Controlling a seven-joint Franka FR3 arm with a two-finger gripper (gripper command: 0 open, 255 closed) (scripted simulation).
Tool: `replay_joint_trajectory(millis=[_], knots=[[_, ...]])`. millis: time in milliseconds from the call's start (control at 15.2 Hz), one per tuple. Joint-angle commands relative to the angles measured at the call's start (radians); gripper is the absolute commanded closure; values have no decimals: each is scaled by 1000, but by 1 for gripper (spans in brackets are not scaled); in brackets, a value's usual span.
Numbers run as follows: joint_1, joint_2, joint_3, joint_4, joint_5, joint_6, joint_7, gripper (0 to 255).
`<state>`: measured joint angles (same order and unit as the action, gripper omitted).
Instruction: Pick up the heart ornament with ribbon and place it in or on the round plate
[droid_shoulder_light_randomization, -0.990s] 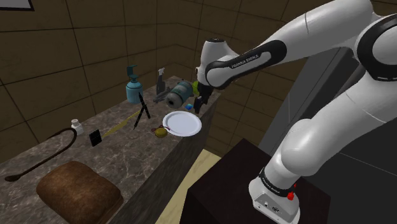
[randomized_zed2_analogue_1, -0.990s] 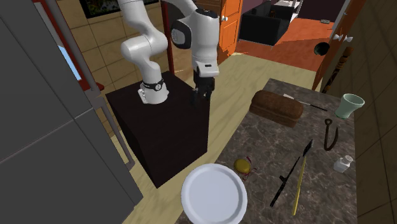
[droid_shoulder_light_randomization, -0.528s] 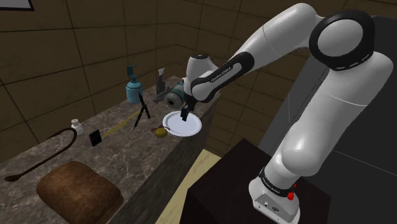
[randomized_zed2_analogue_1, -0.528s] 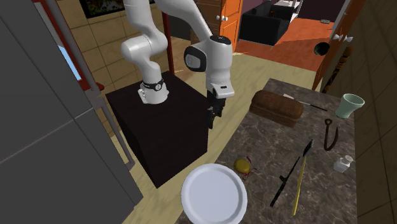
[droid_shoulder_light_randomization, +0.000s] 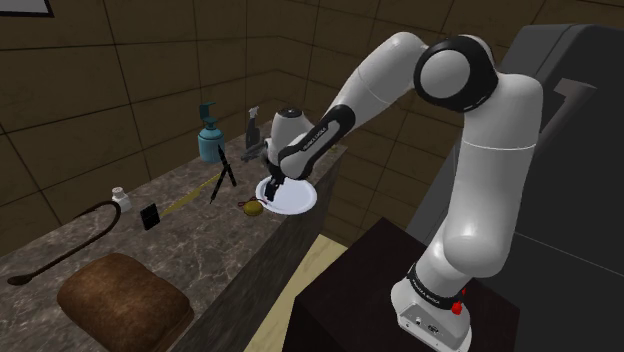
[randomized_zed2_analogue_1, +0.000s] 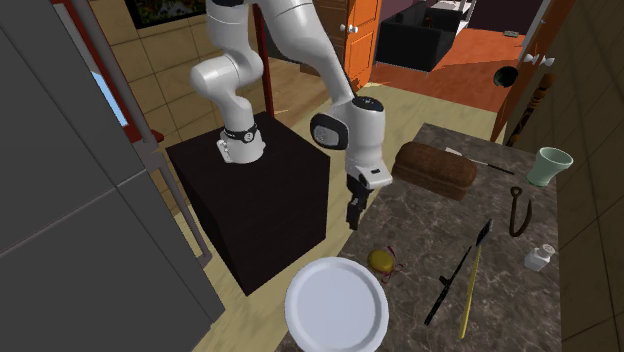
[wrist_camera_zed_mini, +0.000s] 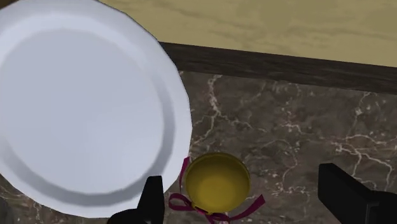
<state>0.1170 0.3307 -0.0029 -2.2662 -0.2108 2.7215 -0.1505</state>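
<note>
1 white plate (wrist_camera_zed_mini: 83, 108), 1 yellow ornament (wrist_camera_zed_mini: 216, 182), 1 tool (wrist_camera_zed_mini: 243, 183), fingers (wrist_camera_zed_mini: 347, 194) apart

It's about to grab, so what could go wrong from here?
The yellow heart ornament with magenta ribbon lies right beside the white round plate, so one finger of the open tool may land on the plate's rim. The ornament also sits off-centre between the fingers; closing could nudge it aside.

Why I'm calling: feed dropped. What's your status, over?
Gripper open, empty, above counter. Heart ornament below it, untouched, beside round plate. Plate's rim may be in the way.
</note>
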Motion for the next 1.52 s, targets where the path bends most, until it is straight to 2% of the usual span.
replay_joint_trajectory(millis=[0, 528, 1122, 1188, 1452], knots=[[10, 76, 0, 50, -13, 35, 2, 0], [20, 207, -15, 114, -31, 107, 13, 0], [20, 215, -16, 118, -32, 111, 14, 0], [20, 215, -16, 118, -32, 111, 14, 255], [20, 215, -16, 118, -32, 111, 14, 255]])
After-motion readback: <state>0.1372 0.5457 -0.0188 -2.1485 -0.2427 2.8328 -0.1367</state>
